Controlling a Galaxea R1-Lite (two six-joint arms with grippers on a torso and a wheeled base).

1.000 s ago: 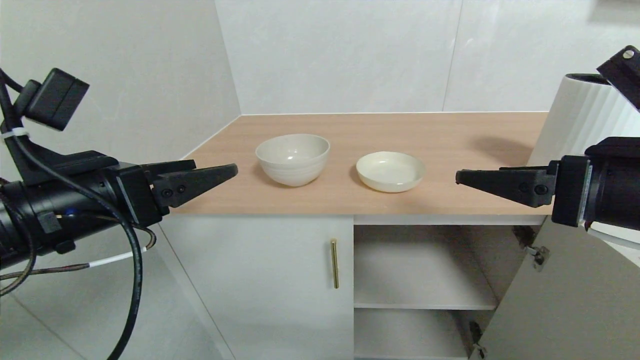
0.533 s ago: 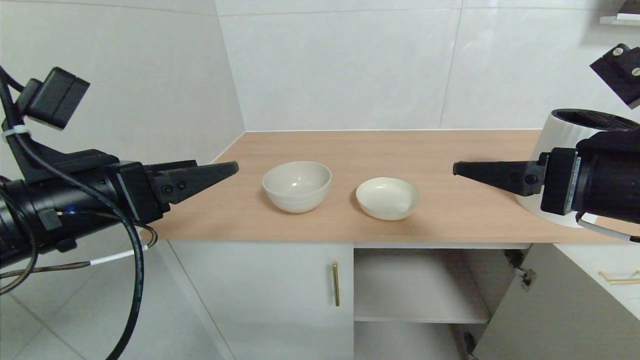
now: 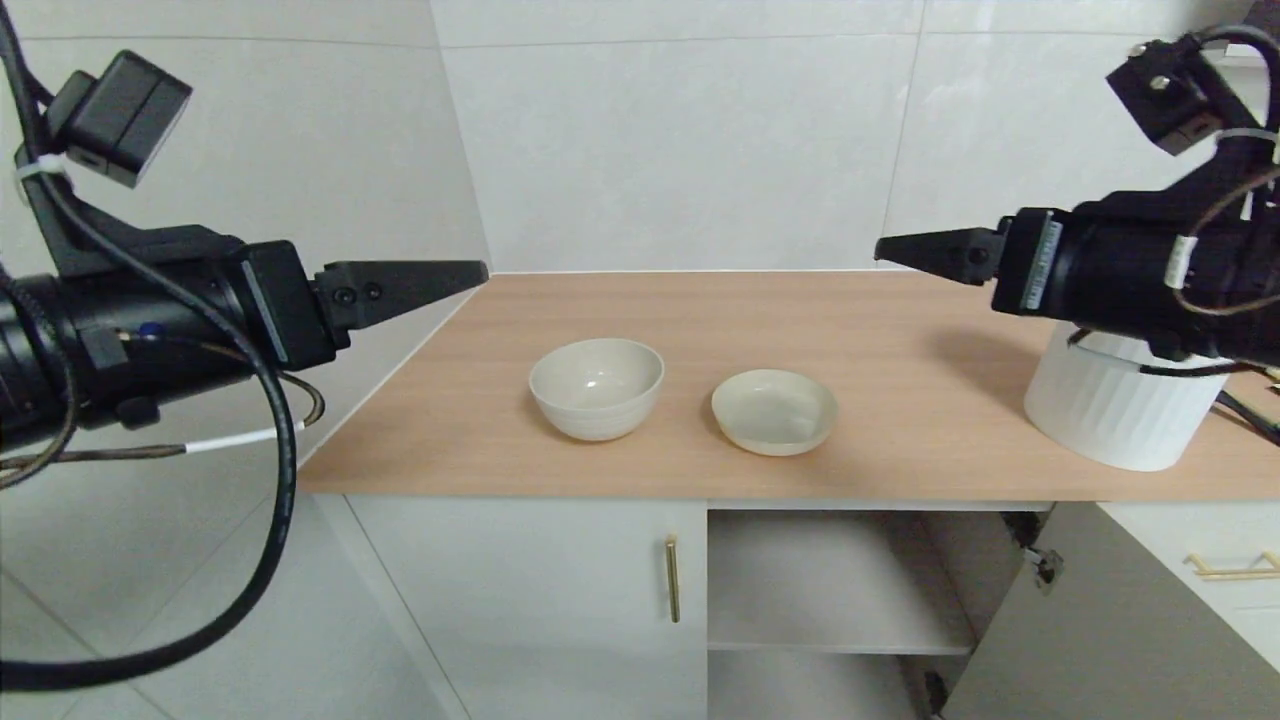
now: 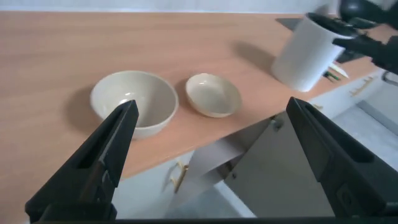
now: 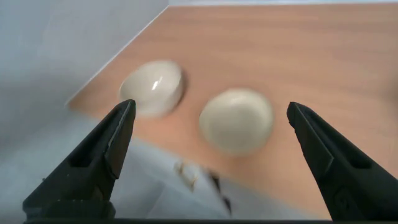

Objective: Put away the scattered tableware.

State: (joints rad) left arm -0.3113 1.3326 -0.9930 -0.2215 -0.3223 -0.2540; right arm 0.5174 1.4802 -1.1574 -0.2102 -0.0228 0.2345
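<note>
Two pieces of tableware on the wooden counter (image 3: 900, 330), near its front edge, side by side but apart. Left: a deep round bowl (image 3: 597, 388), pale grey-white, glossy, upright. Right: a shallower cream dish (image 3: 774, 410), also upright. A white ribbed container (image 3: 1115, 405) stands well to the right of them. Below the counter, the left cabinet door carries a brass handle (image 3: 671, 578); the right door (image 3: 1080, 620) hangs open on a shelf (image 3: 830, 620). The left gripper (image 3: 470, 272) is up over the counter's left end, the right gripper (image 3: 885, 250) above the container; both wrist views show the fingers spread wide, holding nothing. Since a second ago the head camera has shifted, showing more wall and the container's lower part; both arms have risen against the counter. Bowl and dish have kept their places.
</note>
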